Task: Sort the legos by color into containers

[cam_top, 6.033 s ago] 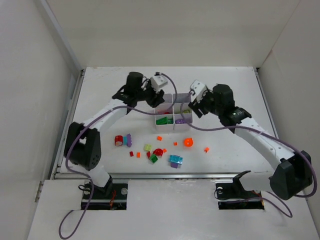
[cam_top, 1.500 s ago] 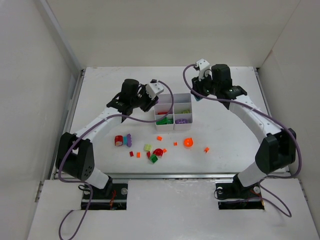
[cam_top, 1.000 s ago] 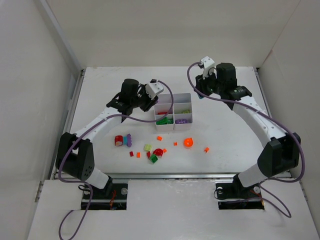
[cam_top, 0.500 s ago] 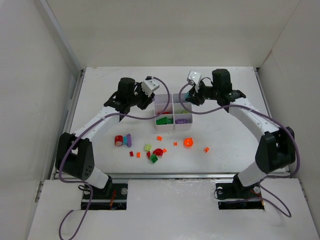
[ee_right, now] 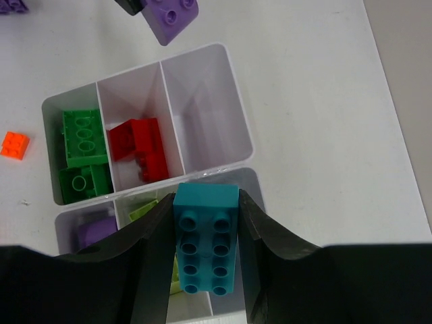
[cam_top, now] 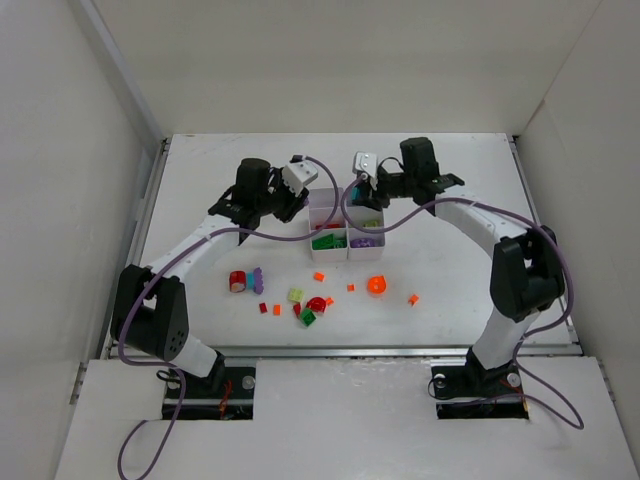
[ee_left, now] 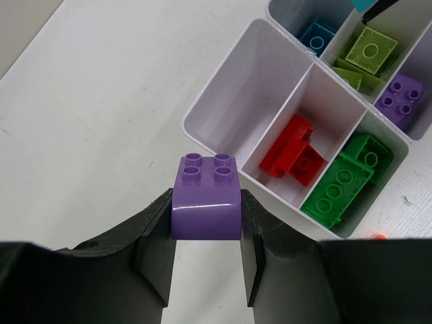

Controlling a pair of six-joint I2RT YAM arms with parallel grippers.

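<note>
My left gripper (ee_left: 206, 202) is shut on a purple two-by-two brick (ee_left: 206, 182), held above the bare table just off the white tray's (ee_left: 250, 115) empty corner compartment. My right gripper (ee_right: 205, 202) is shut on a cyan two-by-four brick (ee_right: 206, 243), hanging over the tray's end compartment beside the yellow-green bricks (ee_left: 368, 48). The other compartments hold red bricks (ee_left: 293, 152), green bricks (ee_left: 344, 179) and a small purple brick (ee_left: 399, 100). In the top view both grippers, left (cam_top: 285, 202) and right (cam_top: 362, 195), flank the tray's (cam_top: 330, 193) far end.
Loose legos lie in front of the tray: a red and purple cluster (cam_top: 245, 280), a yellow-green bit (cam_top: 296, 295), red (cam_top: 317, 303) and green (cam_top: 309, 318) pieces, an orange round piece (cam_top: 377, 285) and tiny orange bits (cam_top: 413, 298). White walls enclose the table.
My right gripper has swung left from behind the tray's right side to over its far end, now holding the cyan brick. The left gripper has drawn back slightly left with the purple brick.
</note>
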